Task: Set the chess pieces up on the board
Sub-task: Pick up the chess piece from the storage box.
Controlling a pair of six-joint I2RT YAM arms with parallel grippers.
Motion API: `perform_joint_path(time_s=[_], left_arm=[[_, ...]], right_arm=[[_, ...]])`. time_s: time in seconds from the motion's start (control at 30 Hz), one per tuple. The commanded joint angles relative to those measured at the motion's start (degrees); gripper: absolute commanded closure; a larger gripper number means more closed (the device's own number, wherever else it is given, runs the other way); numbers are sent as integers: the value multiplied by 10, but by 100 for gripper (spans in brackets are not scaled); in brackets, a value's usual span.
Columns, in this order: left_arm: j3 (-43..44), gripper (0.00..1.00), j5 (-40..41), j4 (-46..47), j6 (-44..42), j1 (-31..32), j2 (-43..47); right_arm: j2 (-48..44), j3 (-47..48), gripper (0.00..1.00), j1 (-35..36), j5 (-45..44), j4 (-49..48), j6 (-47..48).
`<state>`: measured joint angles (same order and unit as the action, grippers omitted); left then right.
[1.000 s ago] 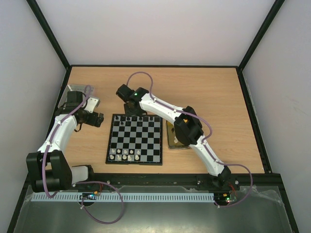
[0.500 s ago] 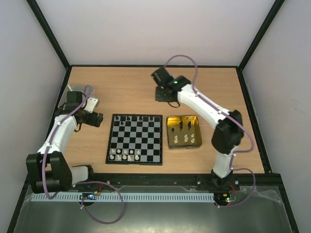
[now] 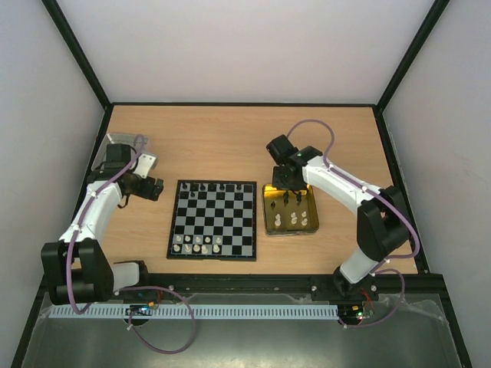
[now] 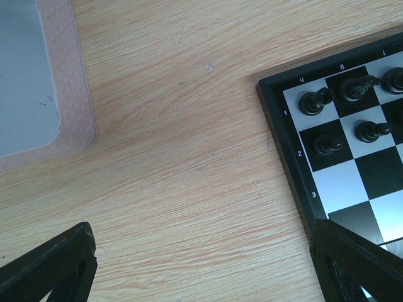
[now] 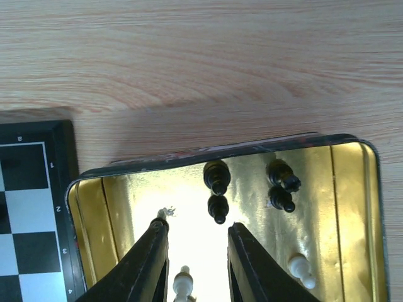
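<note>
Found the board (image 3: 212,219) flat on grainy light-wood table (image 3: 345,146), glossy black and silver squares; black chess pieces (image 3: 211,186) along far edge, white along near. Saw more in shiny gold tray (image 3: 268,211) just right. Noted right gripper (image 5: 197,226) above tray, fingers slightly apart, empty; left gripper (image 4: 200,229) spread wide. Pale walls (image 3: 253,46) around.

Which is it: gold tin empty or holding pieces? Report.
Not empty: the gold tin holds black pieces and white pieces, per the right wrist view.
</note>
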<state>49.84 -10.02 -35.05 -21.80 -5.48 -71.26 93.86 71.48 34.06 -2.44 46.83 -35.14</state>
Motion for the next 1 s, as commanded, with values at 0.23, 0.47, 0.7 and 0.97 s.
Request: perform_joint_path(time_s=[0.23,0.47,0.7,0.97], left_arm=[[15,7,6,-10,8,10,-7],[10,7,7,-6,10,11,-8],[11,7,13,-5,11,11,-4],[10,7,17,-9,10,11,-1]], right_arm=[[-20,-57,75,4,70,-60,5],[-12,-86,75,24,77,-81,-2],[5,-104,76,40,79,-97,-4],[27,-102,78,43,66,-104,-1]])
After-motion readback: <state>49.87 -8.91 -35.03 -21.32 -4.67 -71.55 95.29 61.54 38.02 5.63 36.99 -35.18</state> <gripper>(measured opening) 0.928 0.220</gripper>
